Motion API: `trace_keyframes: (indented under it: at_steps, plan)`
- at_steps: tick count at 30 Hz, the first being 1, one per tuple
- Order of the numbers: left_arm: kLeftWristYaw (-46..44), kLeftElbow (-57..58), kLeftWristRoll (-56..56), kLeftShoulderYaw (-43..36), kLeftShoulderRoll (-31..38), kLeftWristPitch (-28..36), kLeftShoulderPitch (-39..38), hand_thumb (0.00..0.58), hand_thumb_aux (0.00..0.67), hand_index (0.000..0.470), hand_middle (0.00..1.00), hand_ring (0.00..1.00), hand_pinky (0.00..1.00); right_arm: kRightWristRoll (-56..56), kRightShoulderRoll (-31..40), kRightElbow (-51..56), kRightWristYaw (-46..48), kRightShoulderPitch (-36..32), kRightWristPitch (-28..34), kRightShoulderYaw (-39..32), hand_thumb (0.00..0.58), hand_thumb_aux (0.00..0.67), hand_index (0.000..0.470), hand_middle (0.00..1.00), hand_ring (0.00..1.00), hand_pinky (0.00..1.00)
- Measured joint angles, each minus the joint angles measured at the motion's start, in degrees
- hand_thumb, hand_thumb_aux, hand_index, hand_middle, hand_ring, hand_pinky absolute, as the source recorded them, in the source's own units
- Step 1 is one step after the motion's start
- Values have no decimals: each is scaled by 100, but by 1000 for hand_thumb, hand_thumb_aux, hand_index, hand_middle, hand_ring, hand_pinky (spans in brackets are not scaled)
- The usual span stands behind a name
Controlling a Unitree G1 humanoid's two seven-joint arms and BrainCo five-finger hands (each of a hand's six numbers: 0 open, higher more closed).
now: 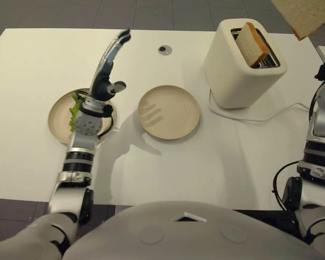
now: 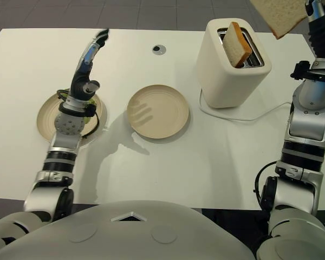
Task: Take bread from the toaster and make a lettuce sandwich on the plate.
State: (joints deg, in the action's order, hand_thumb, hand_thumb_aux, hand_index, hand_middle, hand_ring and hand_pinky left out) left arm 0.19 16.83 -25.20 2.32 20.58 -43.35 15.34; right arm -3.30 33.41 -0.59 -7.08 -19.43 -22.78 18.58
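Observation:
A cream toaster [image 1: 233, 70] stands at the back right of the white table, with one bread slice [image 1: 254, 44] sticking up from its slot. My right hand [image 2: 316, 10] is raised high beside the toaster, shut on a second bread slice [image 2: 277, 16] that hangs in the air above it. An empty beige plate [image 1: 169, 112] lies in the middle. To its left, another plate [image 1: 57, 116] carries green lettuce [image 1: 74, 111]. My left hand [image 1: 112, 57] is lifted above that plate, fingers stretched out and holding nothing.
The toaster's white cord [image 1: 260, 118] curls over the table to the right of the middle plate. A round cable hole [image 1: 164, 50] sits near the table's far edge. The near edge of the table runs just before me.

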Motion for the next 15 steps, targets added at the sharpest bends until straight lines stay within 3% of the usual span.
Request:
trace_keyframes:
  at_steps: [4,8,14,15]
  plan:
    - [109,-2,-1657,79,1483,1279,-127,0,0,0,0,0,0,1452,-461,-669,1392,163,354,-856,580,670,470,1000,1000,1000]
    - [-516,83,-1861,-220,2342,1330,-522,0,0,0,0,0,0,2134,-721,-824,2485,448,951,-1594,580,670,470,1000,1000,1000]
    - [-1198,113,-1583,-360,3007,1274,-881,5,3,2,0,0,0,1823,-1118,-166,3352,668,1267,-2555,580,670,470,1000,1000,1000]
    - [-1262,113,-1560,-430,3014,1269,-911,83,50,35,0,0,0,1643,-1211,121,3436,724,1254,-2739,580,670,470,1000,1000,1000]
